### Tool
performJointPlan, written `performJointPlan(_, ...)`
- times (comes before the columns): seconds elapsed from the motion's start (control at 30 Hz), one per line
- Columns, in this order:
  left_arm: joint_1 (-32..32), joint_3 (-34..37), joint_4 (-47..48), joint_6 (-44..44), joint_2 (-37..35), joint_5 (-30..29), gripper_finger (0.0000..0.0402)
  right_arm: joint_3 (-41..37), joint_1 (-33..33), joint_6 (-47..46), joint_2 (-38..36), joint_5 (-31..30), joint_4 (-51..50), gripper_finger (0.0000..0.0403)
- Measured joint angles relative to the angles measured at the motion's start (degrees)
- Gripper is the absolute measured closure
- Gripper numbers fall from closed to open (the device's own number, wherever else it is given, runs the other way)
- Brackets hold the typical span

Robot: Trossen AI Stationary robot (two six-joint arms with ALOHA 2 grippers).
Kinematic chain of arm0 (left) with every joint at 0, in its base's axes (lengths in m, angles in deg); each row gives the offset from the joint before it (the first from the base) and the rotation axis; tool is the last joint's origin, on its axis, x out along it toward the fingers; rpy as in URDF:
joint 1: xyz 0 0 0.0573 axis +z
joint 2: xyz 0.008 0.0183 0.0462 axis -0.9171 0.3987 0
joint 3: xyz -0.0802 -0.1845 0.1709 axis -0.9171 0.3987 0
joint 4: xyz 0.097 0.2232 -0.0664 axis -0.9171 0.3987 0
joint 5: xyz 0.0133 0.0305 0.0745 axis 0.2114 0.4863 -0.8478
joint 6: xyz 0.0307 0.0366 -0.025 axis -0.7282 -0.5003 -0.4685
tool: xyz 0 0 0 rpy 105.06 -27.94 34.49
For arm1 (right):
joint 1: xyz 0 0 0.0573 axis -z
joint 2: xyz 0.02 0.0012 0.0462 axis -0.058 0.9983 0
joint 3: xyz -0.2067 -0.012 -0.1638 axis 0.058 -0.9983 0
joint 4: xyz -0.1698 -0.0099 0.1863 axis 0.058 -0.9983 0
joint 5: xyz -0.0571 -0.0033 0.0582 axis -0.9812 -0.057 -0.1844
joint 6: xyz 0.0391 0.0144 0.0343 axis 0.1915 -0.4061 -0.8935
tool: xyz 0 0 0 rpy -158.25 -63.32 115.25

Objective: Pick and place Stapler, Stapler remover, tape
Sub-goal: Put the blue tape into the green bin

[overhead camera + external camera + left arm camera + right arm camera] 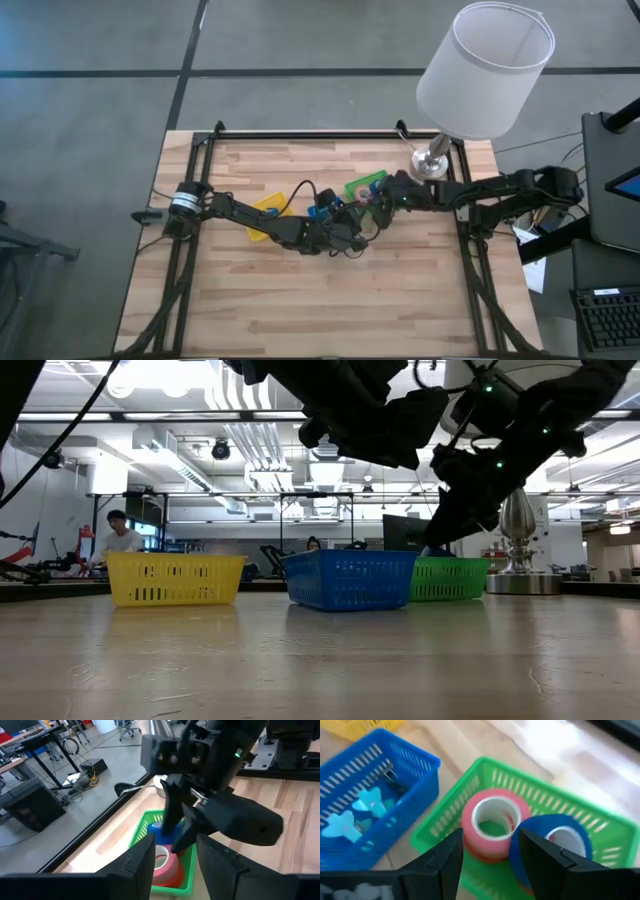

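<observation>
Three small bins stand in a row at the table's far middle: yellow (268, 208), blue (322, 210) and green (365, 187). The tape lies in the green bin: a pink-and-red roll (492, 827) and a blue roll (555, 845). Two light-blue stapler removers (370, 801) lie in the blue bin (380, 795). The stapler is out of view. My right gripper (491, 837) hangs open above the green bin (520, 785), fingers slanting down toward the rolls. My left gripper (174, 845) is open and empty, held above the table just nearer than the bins, pointing at the green bin (145, 825).
A table lamp with a white shade (485, 70) and a metal base (430, 165) stands at the far right corner, close behind the right arm. Both arms cross over the bins. The near half of the wooden table (320, 310) is bare. People sit in the room behind.
</observation>
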Motion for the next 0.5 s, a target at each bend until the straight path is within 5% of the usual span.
performJointPlan(0.2,0.04,0.04,0.70,0.08,0.00,0.02,0.0255,4.67,-0.11,-2.18,2.91,-2.76,-13.89,0.0220)
performJointPlan(0.3,0.04,0.06,0.95,0.22,0.00,0.02,0.0255,6.02,-0.06,-2.51,4.84,-8.52,-15.76,0.0220)
performJointPlan(0.5,0.12,0.05,1.09,0.22,0.00,0.02,0.0254,10.21,-0.09,-1.02,6.43,-9.34,-15.88,0.0220)
